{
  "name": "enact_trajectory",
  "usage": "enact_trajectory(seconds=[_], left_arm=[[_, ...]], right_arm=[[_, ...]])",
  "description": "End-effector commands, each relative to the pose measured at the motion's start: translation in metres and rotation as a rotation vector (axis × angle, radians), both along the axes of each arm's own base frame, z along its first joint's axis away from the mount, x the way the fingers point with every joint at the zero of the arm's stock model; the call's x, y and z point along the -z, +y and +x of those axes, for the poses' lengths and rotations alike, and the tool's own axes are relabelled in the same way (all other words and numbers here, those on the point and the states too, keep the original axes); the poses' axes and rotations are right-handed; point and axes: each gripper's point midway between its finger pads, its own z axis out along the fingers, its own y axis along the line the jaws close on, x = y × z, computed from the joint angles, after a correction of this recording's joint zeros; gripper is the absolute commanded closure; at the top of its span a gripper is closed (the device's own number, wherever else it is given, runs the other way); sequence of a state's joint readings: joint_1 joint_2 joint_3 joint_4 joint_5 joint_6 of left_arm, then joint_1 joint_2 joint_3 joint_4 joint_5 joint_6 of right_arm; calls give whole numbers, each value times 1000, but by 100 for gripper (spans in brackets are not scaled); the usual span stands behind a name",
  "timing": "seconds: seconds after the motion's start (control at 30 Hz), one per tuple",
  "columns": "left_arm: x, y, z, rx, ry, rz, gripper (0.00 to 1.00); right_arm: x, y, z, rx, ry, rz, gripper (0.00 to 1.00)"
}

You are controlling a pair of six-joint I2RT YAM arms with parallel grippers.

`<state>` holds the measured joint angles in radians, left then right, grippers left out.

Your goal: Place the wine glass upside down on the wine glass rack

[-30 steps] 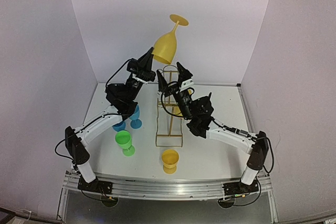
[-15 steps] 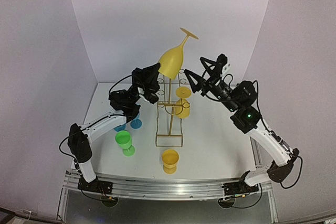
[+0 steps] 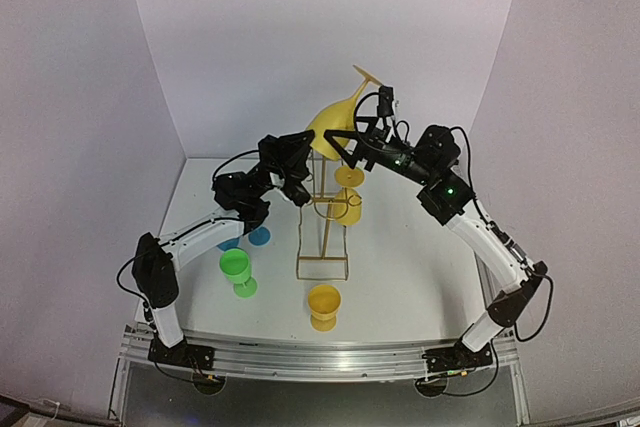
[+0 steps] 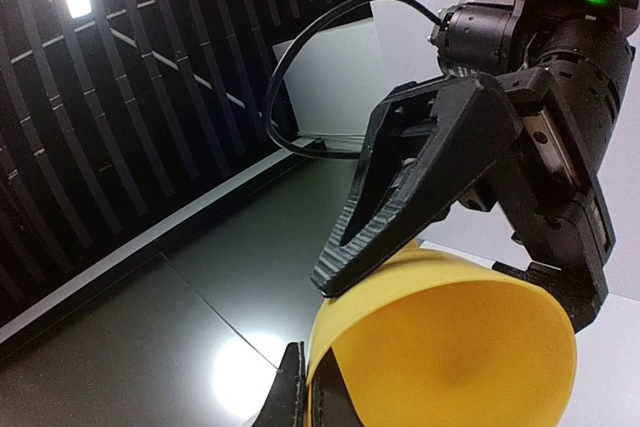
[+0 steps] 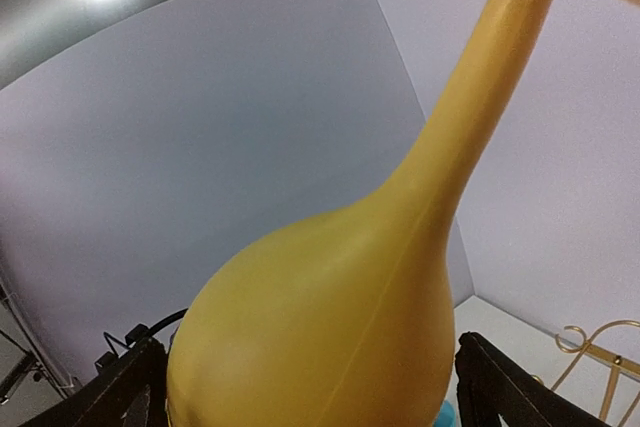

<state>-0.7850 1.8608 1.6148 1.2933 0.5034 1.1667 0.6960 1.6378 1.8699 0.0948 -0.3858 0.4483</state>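
**A:** At the upper centre of the overhead view, what do the left fingers (image 4: 288,402) do?

**B:** They are clamped on the rim of the yellow wine glass (image 3: 330,127).

**A:** And the right fingers (image 5: 125,392)?

**B:** Spread wide, one on each side of the bowl. I cannot tell whether they touch it.

**A:** How does the glass sit?

**B:** Upside down and tilted, with the mouth to the lower left and the stem and foot to the upper right. It is in the air just above the arched top of the wine glass rack (image 3: 325,217).

**A:** The rack itself?

**B:** Upright at mid-tabletop (image 3: 400,277), with a second yellow glass (image 3: 348,199) hanging inverted on its right side.

**A:** Anything else around it?

**B:** To its lower left stands a green glass (image 3: 237,272). A blue base (image 3: 259,236) shows beside the left arm. Another yellow glass (image 3: 323,307) stands below the rack.
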Motion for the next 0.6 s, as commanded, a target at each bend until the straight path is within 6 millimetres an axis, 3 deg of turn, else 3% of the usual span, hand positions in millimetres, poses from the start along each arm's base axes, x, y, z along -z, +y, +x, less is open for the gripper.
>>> enact_trajectory(seconds=[0.0,0.37,0.57], left_arm=[[-21,18,-27,-7,-153,-118,100],[-21,16,-26,-17,-168,-123,100],[-19,16,-25,-19,-157,-119,100]], right_arm=[[-10,9,-7,-106,40,79,7],[-9,19,4,-146,82,157,27],[-13,16,4,-130,57,158,46]])
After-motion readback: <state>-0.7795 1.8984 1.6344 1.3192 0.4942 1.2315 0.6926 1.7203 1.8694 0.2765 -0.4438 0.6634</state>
